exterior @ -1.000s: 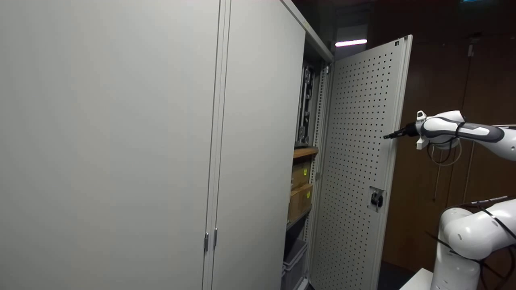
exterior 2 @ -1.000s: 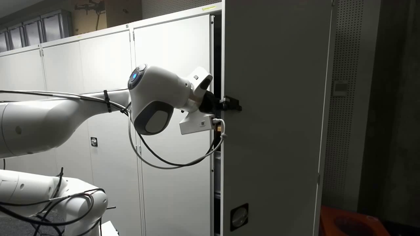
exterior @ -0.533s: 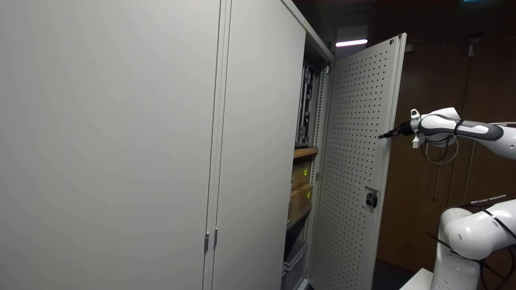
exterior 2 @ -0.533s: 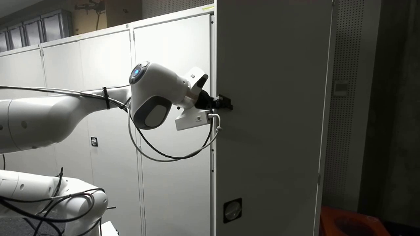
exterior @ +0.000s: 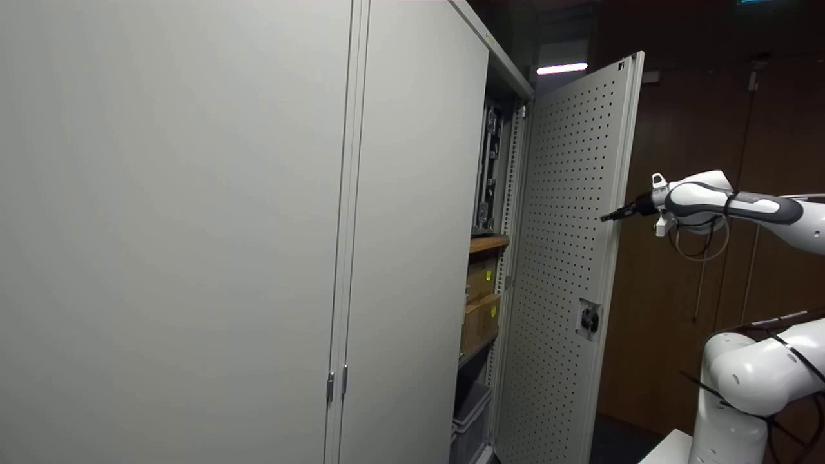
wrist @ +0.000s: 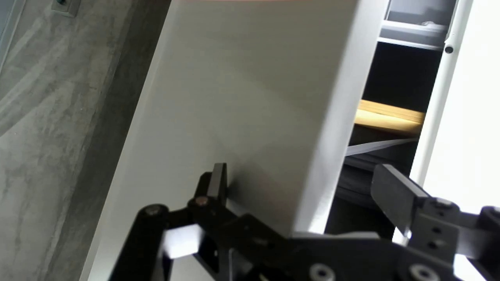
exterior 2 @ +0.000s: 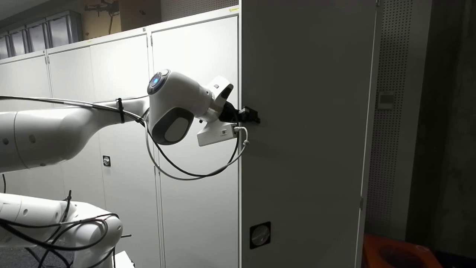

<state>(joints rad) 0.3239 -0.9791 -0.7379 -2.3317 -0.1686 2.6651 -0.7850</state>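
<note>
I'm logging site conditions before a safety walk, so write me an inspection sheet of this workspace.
Surface: white slab beside the robot base, only partly in view.
Job's things: cabinet door, standing open, inner face perforated.
Clutter: orange object low by the door's hinge side; cardboard boxes and grey bins inside the cabinet.
End effector: open, fingers either side of the door's free edge; contact unclear.
Cables: tied along the arm, then drooping in a loop.
Surroundings: closed white doors, brown wall panels.

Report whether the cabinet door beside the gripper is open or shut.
Open: the cabinet door stands angled outward, and a wooden shelf and cardboard boxes show through the gap beside it.
</note>
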